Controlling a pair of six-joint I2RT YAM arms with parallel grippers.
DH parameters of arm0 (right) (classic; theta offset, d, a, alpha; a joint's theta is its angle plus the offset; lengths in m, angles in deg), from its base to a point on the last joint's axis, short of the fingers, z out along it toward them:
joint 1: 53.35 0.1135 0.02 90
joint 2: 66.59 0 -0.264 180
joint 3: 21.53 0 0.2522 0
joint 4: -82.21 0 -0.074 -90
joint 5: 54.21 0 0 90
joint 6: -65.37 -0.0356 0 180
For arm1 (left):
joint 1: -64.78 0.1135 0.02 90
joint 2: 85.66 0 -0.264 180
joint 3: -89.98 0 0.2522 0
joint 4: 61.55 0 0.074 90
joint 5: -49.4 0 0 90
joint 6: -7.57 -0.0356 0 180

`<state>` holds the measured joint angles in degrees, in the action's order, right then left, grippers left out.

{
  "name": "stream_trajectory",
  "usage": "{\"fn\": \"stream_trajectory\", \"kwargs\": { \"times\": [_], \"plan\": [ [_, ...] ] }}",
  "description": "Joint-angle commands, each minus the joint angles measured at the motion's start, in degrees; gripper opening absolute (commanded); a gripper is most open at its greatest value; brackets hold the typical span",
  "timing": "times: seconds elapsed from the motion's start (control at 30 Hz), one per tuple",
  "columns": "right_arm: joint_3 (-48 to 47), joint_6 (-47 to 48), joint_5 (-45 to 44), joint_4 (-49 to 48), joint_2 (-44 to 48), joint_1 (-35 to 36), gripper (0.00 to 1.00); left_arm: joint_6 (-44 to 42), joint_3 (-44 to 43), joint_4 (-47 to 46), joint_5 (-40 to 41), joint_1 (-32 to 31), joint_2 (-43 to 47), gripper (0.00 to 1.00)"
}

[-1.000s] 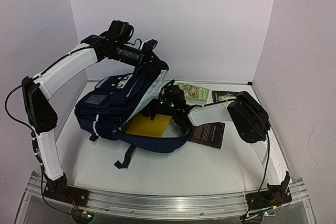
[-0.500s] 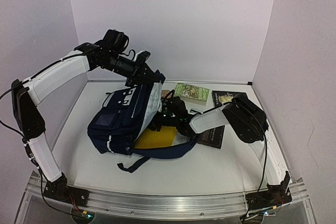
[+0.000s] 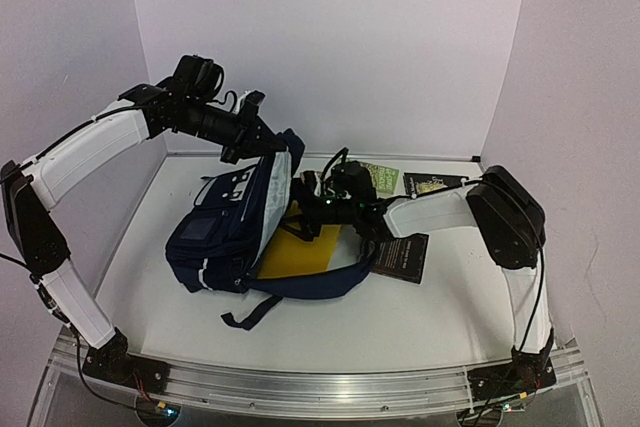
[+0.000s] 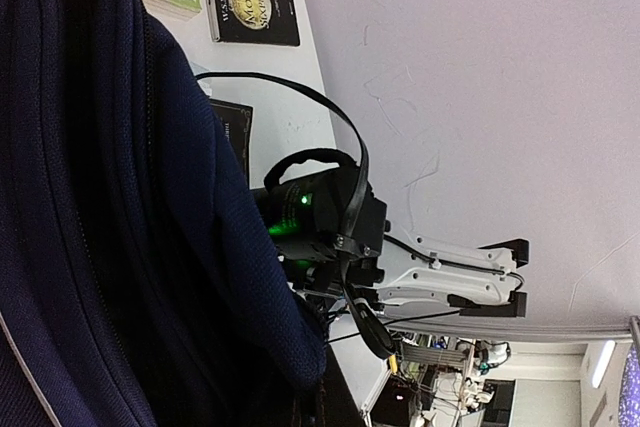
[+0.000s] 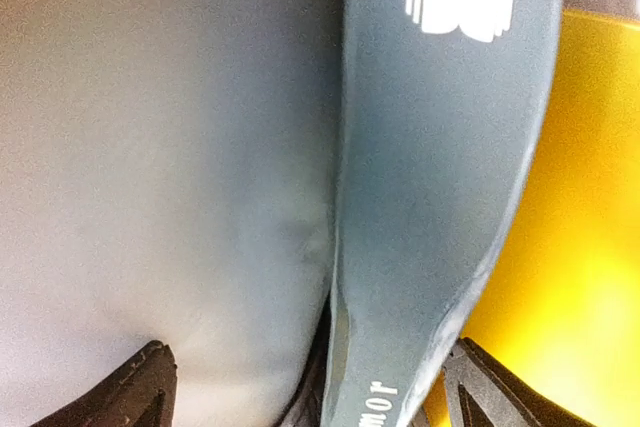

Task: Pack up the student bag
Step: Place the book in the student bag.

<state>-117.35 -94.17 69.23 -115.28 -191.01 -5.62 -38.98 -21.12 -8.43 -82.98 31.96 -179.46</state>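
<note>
The navy student bag (image 3: 225, 232) stands tilted on the table, its mouth facing right. My left gripper (image 3: 268, 147) is shut on the bag's upper edge and holds it up; in the left wrist view navy fabric (image 4: 90, 197) hides its fingers. My right gripper (image 3: 308, 205) is at the bag's mouth, above a yellow book (image 3: 300, 249). In the right wrist view that gripper (image 5: 315, 392) stands open. A grey-blue book spine (image 5: 440, 147) with a white logo lies between the fingertips, beside pale lining and the yellow book (image 5: 585, 197).
A green book (image 3: 378, 176) and a black book (image 3: 432, 185) lie at the back right. A dark book (image 3: 402, 255) lies under the right forearm. A bag strap (image 3: 255, 309) trails toward the front. Walls close in on three sides.
My right gripper's jaws have spread wide around the grey-blue book. My left gripper has pulled the bag's top edge to the left, and the bag stands more upright.
</note>
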Motion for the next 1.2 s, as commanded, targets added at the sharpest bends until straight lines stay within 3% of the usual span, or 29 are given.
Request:
{"fn": "stream_trajectory", "kwargs": {
  "times": [0.0, 0.33, 0.5, 0.7, 0.87, 1.0, 1.17],
  "plan": [
    [1.02, 1.34, -0.99, 6.6, 3.39, -0.35, 0.9, -1.09, -1.33, -5.24, -1.45, 0.48, 1.47, 0.0],
    [-0.12, 1.32, -3.45, 10.76, 1.85, -0.33, 0.75, -1.26, -2.45, -5.91, -4.01, 0.46, 0.86, 0.0],
    [-7.76, 3.52, -4.23, 9.37, -3.98, 0.74, 0.61, -0.82, -2.89, -6.58, -5.65, 0.13, 0.16, 0.0],
    [-16.27, 4.15, -3.94, 5.47, -11.97, 1.43, 0.56, 0.07, -4.75, -8.28, -7.0, -1.06, -2.14, 0.0],
    [-17.34, 4.19, -1.83, -1.18, -12.32, 1.43, 0.57, 0.66, -4.46, -8.67, -7.72, -1.4, -2.59, 0.0],
    [-12.59, 7.47, -0.05, -1.72, -6.96, 0.9, 0.66, 1.29, -0.79, -5.76, -5.26, -0.14, 0.03, 0.0],
    [-4.58, 12.09, -0.12, 2.41, 1.73, -1.43, 0.77, -0.76, 7.98, 1.87, 6.01, 3.62, 5.55, 0.07]
  ]
}}
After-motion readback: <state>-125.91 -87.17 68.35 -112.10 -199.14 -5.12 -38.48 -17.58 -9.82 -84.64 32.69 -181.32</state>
